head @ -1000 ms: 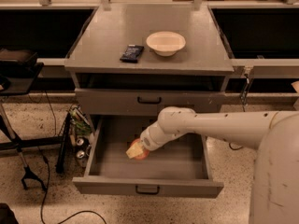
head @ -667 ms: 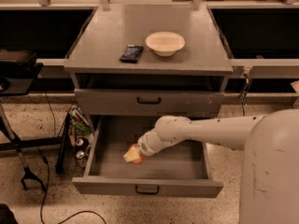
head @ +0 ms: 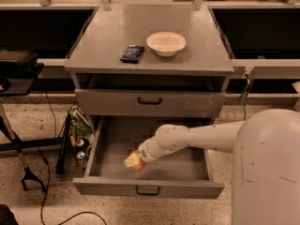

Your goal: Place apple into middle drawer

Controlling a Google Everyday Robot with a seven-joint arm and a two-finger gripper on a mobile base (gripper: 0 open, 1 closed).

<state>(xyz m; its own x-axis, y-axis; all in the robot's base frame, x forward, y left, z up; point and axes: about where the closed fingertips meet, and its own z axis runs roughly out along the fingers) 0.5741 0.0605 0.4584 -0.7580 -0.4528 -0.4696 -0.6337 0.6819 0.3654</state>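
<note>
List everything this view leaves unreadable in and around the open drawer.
- The end effector, low in the front left of the open drawer: in the camera view, its shape is hidden behind the arm.
- The apple: partly covered by the end effector; contact with the drawer floor cannot be told.
- Drawer's right rear floor: hidden under the arm.
- The dark packet on the cabinet top: label too small.

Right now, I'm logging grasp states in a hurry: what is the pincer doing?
Pincer: opening at the round red-orange apple, low inside the open deep grey metal drawer.
</note>
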